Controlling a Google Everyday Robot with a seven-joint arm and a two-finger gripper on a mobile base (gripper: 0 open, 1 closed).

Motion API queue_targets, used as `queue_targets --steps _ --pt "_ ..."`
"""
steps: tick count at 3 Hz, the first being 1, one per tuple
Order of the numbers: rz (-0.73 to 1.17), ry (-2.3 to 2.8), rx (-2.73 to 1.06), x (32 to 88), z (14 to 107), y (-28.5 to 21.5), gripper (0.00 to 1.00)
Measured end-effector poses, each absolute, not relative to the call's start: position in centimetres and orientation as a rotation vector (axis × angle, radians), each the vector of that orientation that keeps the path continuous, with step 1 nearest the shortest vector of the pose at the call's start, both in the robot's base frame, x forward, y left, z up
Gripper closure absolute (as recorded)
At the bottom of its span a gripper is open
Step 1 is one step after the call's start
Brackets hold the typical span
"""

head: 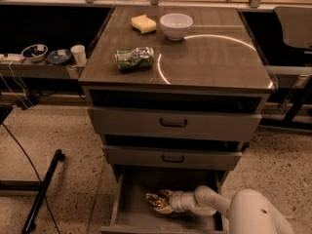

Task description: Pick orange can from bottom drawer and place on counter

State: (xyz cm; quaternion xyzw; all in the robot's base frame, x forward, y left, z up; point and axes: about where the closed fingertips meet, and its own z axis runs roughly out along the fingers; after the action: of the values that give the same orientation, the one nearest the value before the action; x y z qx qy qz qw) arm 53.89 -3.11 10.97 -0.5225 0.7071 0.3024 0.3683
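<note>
End effector [163, 202] sits low in the frame, just left of center, reaching into the open bottom drawer [130, 206] from the right on a pale arm [210, 204] that comes in from the lower right corner. It is right at the orange can [154, 199], which lies on its side on the drawer floor, toward the front and roughly mid-width; whether the end effector is spread or clamped on the can cannot be told. Above this drawer the middle drawer [136, 156] and the top drawer [126, 122] are both pushed in, each with a dark handle at its center. The table [219, 65] fills the upper middle of the frame, with a thin bright arc [163, 74] curving across it. On it a green can [134, 58] lies on its side near the left front, a yellow sponge [144, 23] rests toward the back, and a white bowl [176, 25] stands upright just right of the sponge, apart from it. At the upper left a low shelf [29, 68] holds two small bowls [34, 51] and a white cup [78, 54]. A black pole [44, 189] lies on the speckled floor at the lower left.
</note>
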Motion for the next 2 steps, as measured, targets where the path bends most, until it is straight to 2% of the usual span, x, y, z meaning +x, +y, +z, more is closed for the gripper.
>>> queue_targets --steps 2 --pt "0.798 1.815 -1.296 53.86 10.59 -4.00 0.96"
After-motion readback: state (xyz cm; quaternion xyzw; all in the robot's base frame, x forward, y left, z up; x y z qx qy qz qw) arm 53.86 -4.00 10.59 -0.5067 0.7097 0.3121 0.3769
